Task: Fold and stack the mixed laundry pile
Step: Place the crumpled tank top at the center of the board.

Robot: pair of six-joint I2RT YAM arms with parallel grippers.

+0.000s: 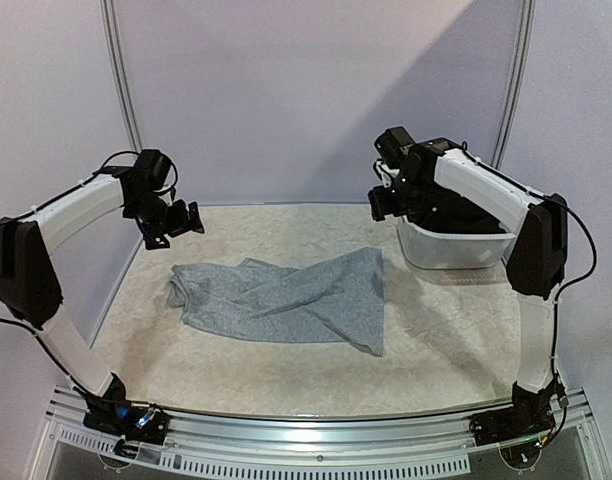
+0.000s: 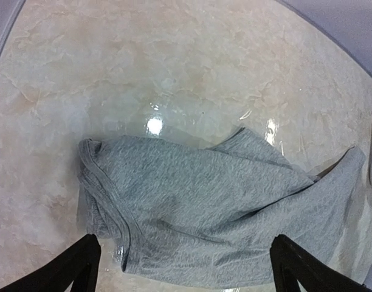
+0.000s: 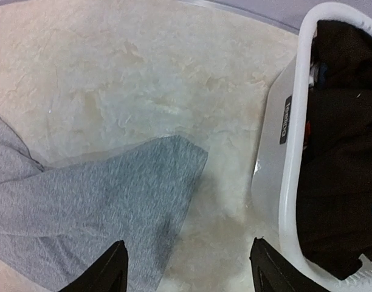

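A light grey sleeveless top (image 1: 286,300) lies crumpled and spread on the table's middle; it also shows in the left wrist view (image 2: 210,210) and the right wrist view (image 3: 82,207). A large black garment (image 3: 341,158) fills the white basket (image 1: 451,250) at the right; a bit of printed cloth (image 3: 316,70) peeks out beside it. My left gripper (image 1: 176,225) is open and empty, raised above the top's far left end (image 2: 183,267). My right gripper (image 1: 386,200) is open and empty, raised between the top's right edge and the basket (image 3: 186,271).
The white plastic basket's wall (image 3: 277,182) stands close to my right gripper. Pale lavender walls enclose the table at the back and sides. A metal rail (image 1: 316,440) runs along the near edge.
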